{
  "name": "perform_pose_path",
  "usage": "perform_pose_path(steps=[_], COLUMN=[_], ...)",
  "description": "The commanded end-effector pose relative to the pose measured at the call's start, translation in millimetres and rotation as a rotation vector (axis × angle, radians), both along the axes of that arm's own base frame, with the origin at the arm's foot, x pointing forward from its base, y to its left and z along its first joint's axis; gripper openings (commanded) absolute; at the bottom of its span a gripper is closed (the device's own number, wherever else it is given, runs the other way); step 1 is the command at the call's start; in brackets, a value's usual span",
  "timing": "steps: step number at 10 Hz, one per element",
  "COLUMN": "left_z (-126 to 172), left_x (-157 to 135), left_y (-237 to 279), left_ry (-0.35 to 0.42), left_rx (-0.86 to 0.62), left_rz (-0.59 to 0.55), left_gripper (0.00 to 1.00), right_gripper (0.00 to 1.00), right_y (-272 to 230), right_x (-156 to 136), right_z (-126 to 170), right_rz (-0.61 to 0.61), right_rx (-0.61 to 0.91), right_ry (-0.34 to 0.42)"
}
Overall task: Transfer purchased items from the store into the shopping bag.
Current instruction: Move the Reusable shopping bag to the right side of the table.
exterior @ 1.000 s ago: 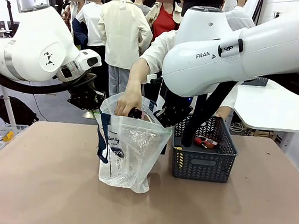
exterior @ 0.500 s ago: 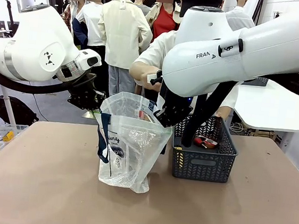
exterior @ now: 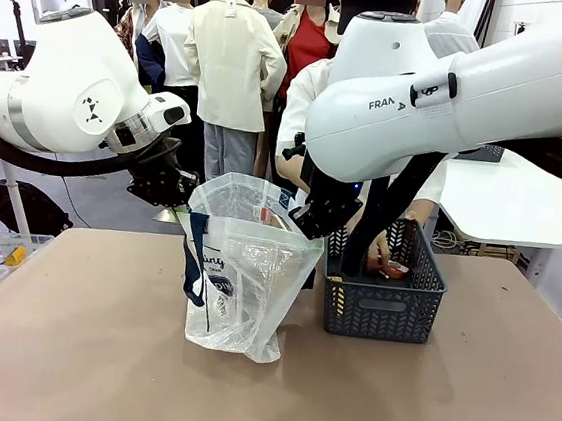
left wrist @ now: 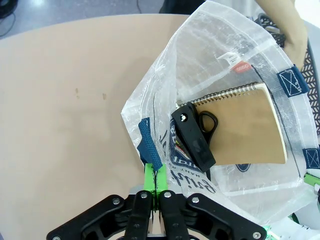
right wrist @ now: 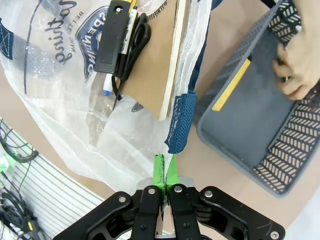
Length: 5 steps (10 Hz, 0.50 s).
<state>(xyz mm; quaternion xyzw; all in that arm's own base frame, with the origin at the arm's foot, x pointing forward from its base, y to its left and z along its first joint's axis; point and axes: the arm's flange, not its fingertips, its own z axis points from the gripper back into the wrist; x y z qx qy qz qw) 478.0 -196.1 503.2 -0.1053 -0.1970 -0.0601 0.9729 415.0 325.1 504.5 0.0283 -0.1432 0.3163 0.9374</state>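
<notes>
1. Left gripper (left wrist: 152,175): my jaws pinched shut on the bag (exterior: 250,268) rim, beside a blue strap
2. Right gripper (right wrist: 164,167): my jaws clamped on the opposite rim, so the mouth stands open
3. Bag: on the table, just left of the basket (exterior: 380,317); I judge the film thin, light, slippery and tearable, best gripped at the stitched straps
4. Inside: notebook (left wrist: 245,125), scissors (left wrist: 207,120)
5. Basket: a person's hand (right wrist: 295,65) reaches in by a red item (exterior: 395,270); a yellow item (right wrist: 231,84) leans against the wall
</notes>
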Motion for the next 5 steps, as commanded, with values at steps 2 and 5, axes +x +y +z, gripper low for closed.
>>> perform_pose_path(steps=[2, 5], left_z=[0.7, 0.7], left_x=[0.5, 0.5], left_y=[1.2, 1.2], left_ry=[-0.001, -0.001], left_rx=[0.000, 0.000], left_rz=[0.002, 0.002], left_gripper=[0.00, 0.00], right_gripper=[0.00, 0.00], right_y=[-1.8, -1.8], right_x=[0.7, 0.7], right_z=[1.3, 1.3], right_rz=[-0.006, -0.006], right_rx=[0.001, 0.001], right_ry=[-0.003, -0.003])
